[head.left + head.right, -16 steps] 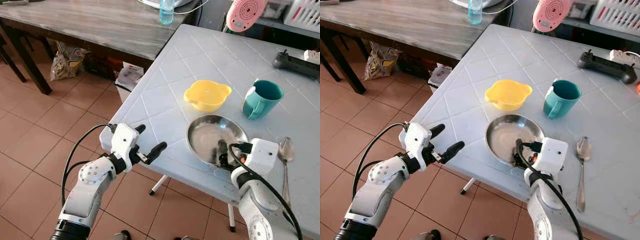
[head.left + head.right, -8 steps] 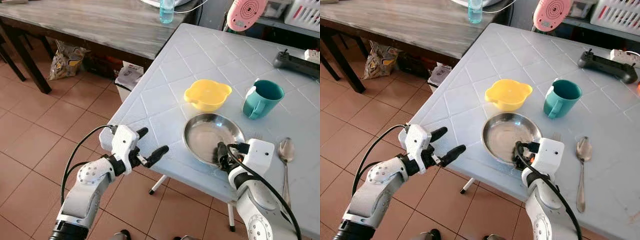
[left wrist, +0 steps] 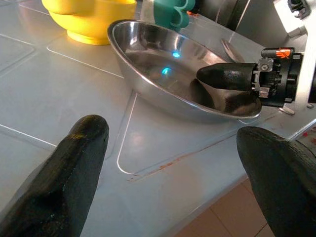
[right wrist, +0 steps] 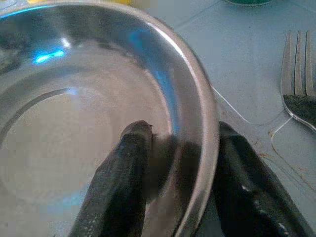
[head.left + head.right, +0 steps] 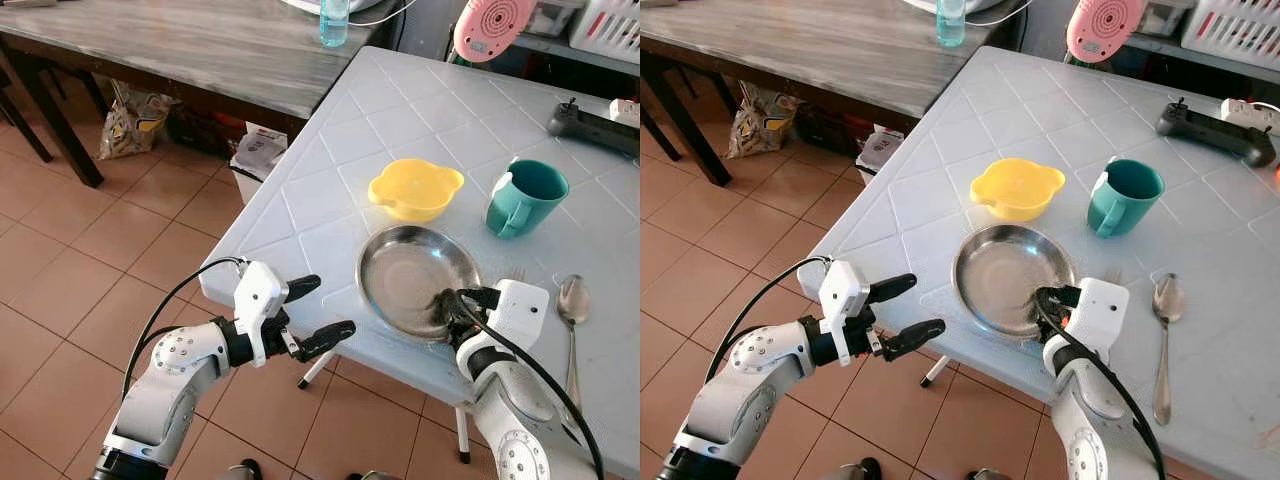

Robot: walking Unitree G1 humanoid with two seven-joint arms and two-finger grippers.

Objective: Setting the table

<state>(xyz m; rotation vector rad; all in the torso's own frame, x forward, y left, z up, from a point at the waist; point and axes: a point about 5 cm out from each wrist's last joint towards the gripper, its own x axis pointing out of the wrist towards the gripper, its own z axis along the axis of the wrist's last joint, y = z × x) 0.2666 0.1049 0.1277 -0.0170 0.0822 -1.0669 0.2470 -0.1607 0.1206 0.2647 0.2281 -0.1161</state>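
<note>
Steel plate point(image 5: 415, 278) sits lower centre on white table point(image 5: 330, 200), right gripper point(image 5: 447, 308) pinching its near rim. Left gripper point(image 5: 315, 312) fingers spread, lower left off table edge. Yellow bowl point(image 5: 414, 190), teal mug point(image 5: 524, 197) behind; spoon point(image 5: 571, 300), fork point(image 4: 296, 89) right.

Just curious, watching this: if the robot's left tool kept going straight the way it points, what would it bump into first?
Probably the steel plate. The open left tool hovers by the table's edge, pointing across it toward the plate, which the right tool grips by its rim. Height is hard to judge.
</note>
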